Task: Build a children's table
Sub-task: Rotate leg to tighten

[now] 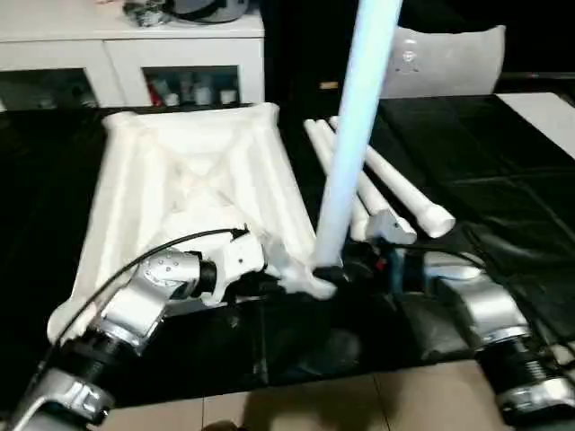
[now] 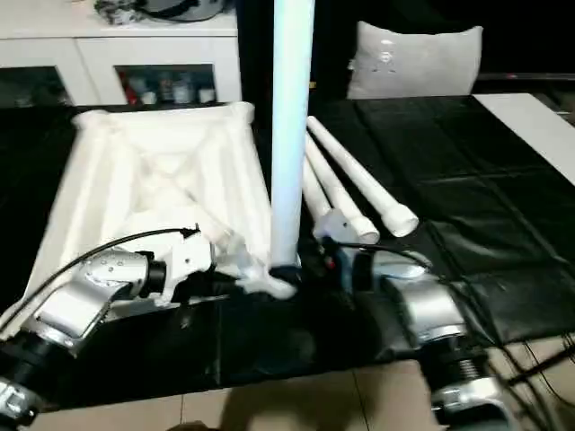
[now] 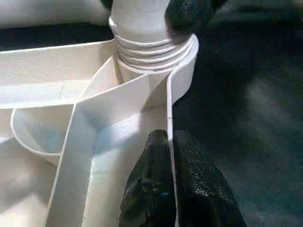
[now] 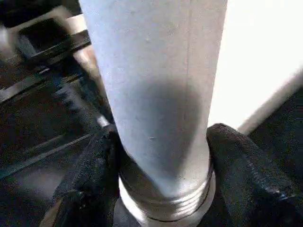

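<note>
Our right gripper (image 4: 163, 184) clamps upright leg (image 1: 355, 135) near threaded base, seated in corner socket (image 3: 182, 56). Our left gripper (image 3: 171, 189) pinches tabletop (image 1: 189, 189) rim, forearm angled inward.

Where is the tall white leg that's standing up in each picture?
Left eye view: standing leg rises right of centre, at the tabletop's near corner.
Right eye view: centre.
Left wrist view: threaded base in the corner socket.
Right wrist view: between black fingers.
Shared landmark: the threads.
</note>
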